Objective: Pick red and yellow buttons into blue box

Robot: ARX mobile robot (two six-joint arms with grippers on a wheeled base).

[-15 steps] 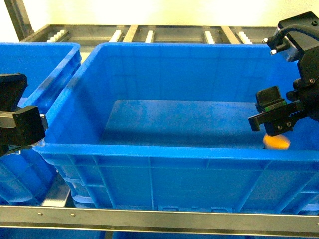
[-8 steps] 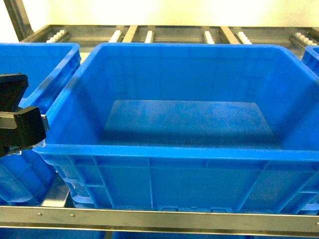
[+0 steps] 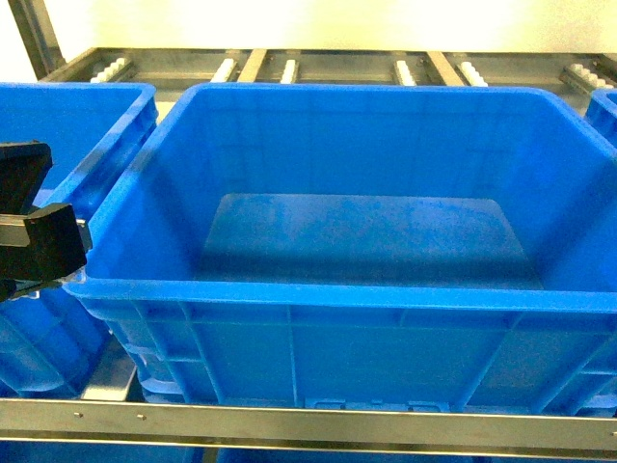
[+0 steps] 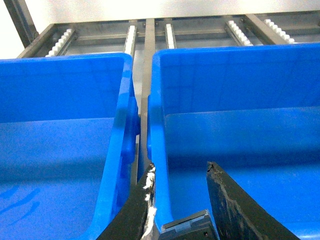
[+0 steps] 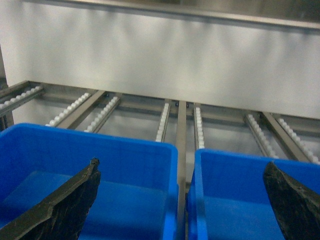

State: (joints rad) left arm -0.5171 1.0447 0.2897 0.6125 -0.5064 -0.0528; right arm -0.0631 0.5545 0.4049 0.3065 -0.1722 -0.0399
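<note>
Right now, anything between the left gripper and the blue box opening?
Nothing visible. The left gripper hangs nearly closed, holding a button, at the left rim of the blue box, whose top is uncovered. No other buttons show in any view.

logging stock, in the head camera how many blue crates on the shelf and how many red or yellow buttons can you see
large blue plastic crates: 3 (centre, left, a corner at the right edge)
red or yellow push-buttons: 0 in view
total: 3
</note>
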